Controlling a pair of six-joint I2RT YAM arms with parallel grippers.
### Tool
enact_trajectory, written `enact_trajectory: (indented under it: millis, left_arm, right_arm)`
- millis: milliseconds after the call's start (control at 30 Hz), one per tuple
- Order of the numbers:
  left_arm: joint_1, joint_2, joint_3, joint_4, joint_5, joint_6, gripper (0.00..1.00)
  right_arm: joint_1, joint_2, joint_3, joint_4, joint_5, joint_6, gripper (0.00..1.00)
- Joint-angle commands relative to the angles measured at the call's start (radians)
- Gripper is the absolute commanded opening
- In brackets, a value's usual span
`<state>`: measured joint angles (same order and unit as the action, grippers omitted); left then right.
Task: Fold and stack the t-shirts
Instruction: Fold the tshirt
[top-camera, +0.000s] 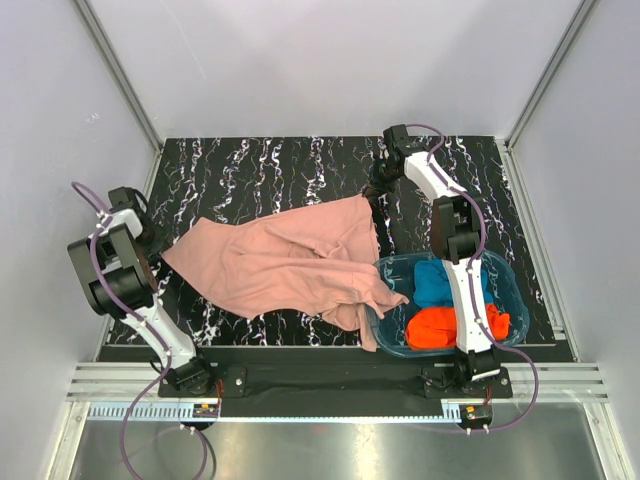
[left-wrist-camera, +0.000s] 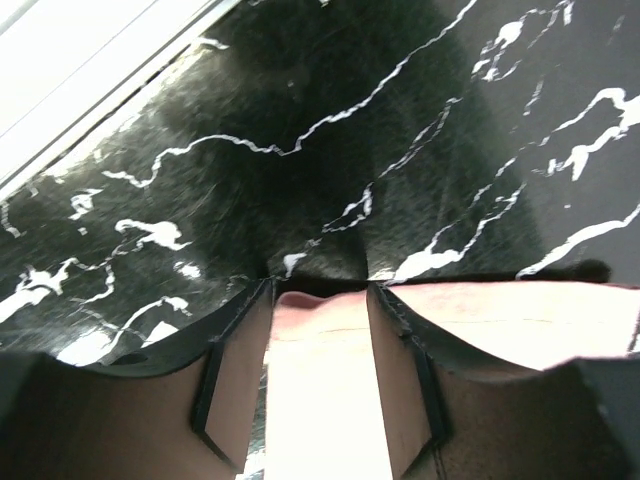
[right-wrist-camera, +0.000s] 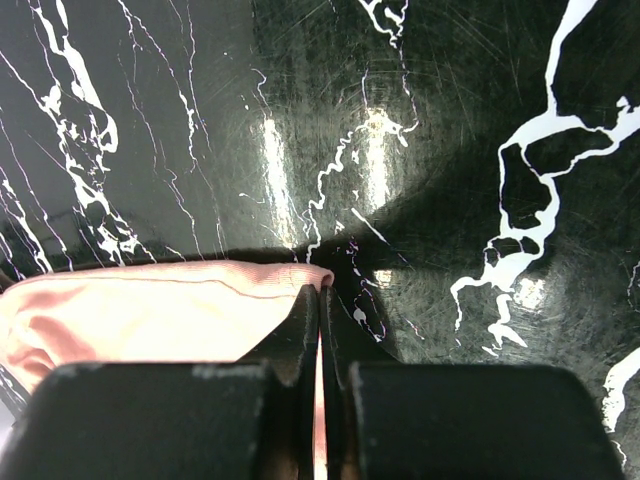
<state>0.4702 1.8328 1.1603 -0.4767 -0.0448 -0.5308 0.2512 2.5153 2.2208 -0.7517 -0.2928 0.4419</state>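
Across the middle of the marbled counter sprawls the dusty-pink t-shirt, the left gripper part open at its 9 o'clock corner and the right gripper pressed tight on its 1 o'clock hem, while the blue t-shirt and orange-red t-shirt sit in the tub at 4 o'clock.

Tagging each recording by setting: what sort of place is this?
Probably a robot lab test cell: white panels in an aluminium frame enclose a black marbled table, with left arm and right arm bolted at its near edge.
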Motion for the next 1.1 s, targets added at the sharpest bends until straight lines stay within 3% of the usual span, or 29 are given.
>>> enact_trajectory:
  millis: [0,300,533,600,700,900,1067]
  left_arm:
    - [0.007,-0.021,-0.042,-0.065,-0.086,0.034,0.5]
    - [-0.01,0.003,-0.07,-0.039,-0.032,0.011,0.42]
    - [-0.024,0.048,-0.01,-0.022,0.019,-0.001,0.15]
    - [-0.028,0.04,-0.004,-0.017,0.029,-0.003,0.0]
    - [-0.039,0.011,0.009,-0.016,0.039,-0.015,0.0]
    - [-0.094,-0.191,0.073,-0.04,0.051,-0.014,0.0]
    - [-0.13,-0.372,0.133,0.065,0.146,-0.09,0.0]
  right_arm:
    - [-0.001,-0.078,-0.01,0.037,-0.014,-0.003,0.0]
    - [-0.001,-0.072,-0.006,0.038,-0.017,0.0,0.0]
    - [0.0,-0.069,-0.004,0.035,-0.012,0.001,0.0]
    - [-0.001,-0.059,0.016,0.031,-0.008,0.003,0.0]
    - [-0.001,-0.033,0.071,0.009,0.003,0.003,0.0]
    - [-0.001,-0.059,0.126,0.047,0.03,0.003,0.0]
    - [-0.004,-0.144,0.131,0.141,0.098,-0.029,0.0]
